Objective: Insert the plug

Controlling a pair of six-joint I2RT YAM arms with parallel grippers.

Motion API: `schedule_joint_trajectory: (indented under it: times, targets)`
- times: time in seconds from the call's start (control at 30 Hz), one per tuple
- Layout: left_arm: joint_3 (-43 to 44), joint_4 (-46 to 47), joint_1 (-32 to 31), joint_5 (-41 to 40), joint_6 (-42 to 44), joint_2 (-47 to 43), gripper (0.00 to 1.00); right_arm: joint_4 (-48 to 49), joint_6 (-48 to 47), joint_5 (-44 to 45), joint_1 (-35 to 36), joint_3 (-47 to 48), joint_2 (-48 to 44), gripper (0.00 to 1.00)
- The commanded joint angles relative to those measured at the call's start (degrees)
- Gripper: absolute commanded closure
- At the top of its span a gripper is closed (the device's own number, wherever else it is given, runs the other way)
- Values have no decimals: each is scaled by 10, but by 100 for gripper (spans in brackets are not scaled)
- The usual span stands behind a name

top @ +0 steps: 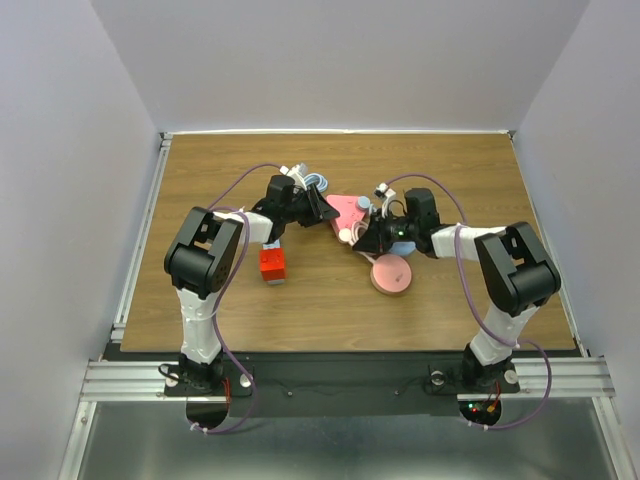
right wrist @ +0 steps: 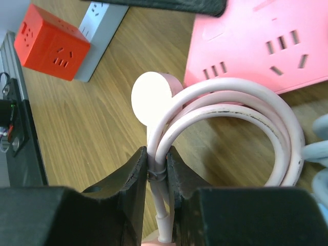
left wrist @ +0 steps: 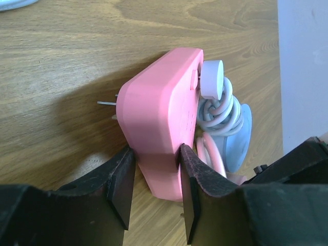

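Reaching inward, left hand (left wrist: 156, 174) clamps the pink power strip (left wrist: 164, 113) — right hand (right wrist: 157, 164) pinches the looped cord (right wrist: 230, 97).

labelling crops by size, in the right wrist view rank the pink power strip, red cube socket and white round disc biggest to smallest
1. pink power strip, largest, though cut off by the frame
2. red cube socket
3. white round disc, smallest; looks nearer the camera, so true size unsure

right gripper (right wrist: 157, 154): clamped on pink cable (right wrist: 230, 87) (coiled) | pink power strip (right wrist: 246, 41) behind | pale disc (right wrist: 148, 97), perhaps the plug
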Motion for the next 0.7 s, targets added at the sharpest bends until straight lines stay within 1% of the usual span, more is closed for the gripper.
schedule_joint_trajectory:
  times: [0.0, 0.2, 0.43, 0.67]
  targets:
    - [-7, -84, 5, 3, 72, 8, 100, 73, 7, -4, -26, 4, -26, 100]
    - [-7, -86, 8, 7, 75, 15, 100, 104, 24, 19, -40, 2, -29, 100]
    - [-3, -86, 8, 12, 76, 17, 100, 133, 35, 15, -52, -5, -23, 100]
    - [-1, -89, 8, 16, 78, 20, 100, 141, 40, 41, -61, -7, -16, 100]
